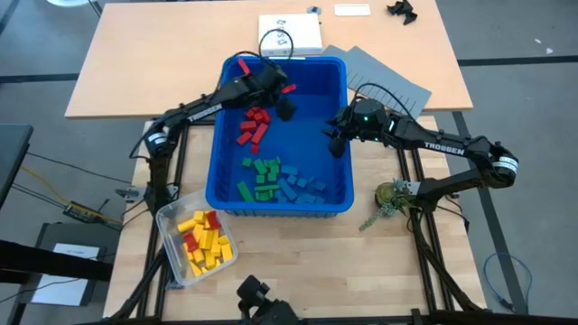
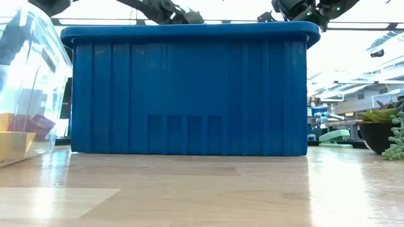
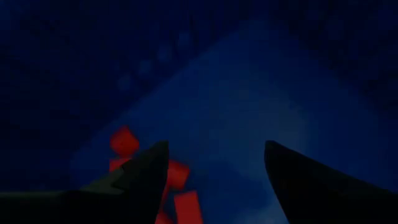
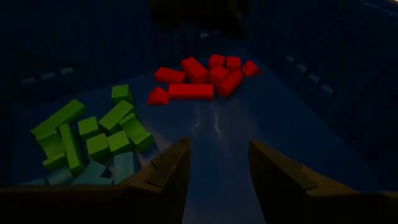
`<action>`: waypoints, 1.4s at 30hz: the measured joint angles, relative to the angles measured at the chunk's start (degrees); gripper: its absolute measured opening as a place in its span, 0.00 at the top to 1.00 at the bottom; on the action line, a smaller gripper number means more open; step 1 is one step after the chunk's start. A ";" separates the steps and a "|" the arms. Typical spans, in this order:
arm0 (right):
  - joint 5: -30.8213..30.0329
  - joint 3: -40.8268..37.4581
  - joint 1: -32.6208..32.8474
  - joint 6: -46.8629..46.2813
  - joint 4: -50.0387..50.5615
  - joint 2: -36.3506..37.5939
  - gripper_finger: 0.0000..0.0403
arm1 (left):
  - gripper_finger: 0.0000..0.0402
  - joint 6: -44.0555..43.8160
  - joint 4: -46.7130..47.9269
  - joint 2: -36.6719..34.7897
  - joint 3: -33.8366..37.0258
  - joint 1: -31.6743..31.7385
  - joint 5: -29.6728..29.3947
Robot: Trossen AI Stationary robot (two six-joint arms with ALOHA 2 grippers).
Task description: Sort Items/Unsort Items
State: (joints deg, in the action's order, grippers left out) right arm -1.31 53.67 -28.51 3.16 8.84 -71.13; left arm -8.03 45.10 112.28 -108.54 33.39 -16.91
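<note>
Both over the blue bin (image 1: 214,171) mid-frame: left gripper (image 1: 285,108) jaws open beside red blocks (image 1: 253,125), right gripper (image 1: 335,143) jaws parted, empty.

free: bare bin floor (image 1: 312,135) centre-right | blocked: red blocks (image 1: 254,125), green blocks (image 1: 262,176)

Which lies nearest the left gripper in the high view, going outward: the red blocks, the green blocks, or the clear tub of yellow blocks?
From the left gripper, open over the blue bin:
1. Red blocks, in the bin just beside the gripper.
2. Green blocks, farther along the bin floor, next to the blue blocks.
3. Clear tub with the yellow blocks, outside the bin at its corner.
</note>
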 joint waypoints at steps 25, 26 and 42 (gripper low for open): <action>-0.01 0.00 0.00 0.98 -0.09 0.00 0.60 | 0.37 -5.95 16.41 10.69 0.12 2.92 0.09; -0.01 0.00 0.00 0.98 -0.04 0.00 0.60 | 0.37 -5.95 17.10 11.13 0.12 2.92 0.09; -0.03 -1.31 -0.02 0.87 -0.40 -0.02 0.60 | 0.37 -4.80 17.20 18.56 0.00 3.51 3.19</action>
State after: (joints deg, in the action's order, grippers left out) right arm -1.34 52.36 -28.53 4.03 8.44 -71.16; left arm -12.83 62.30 130.85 -108.54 36.90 -13.72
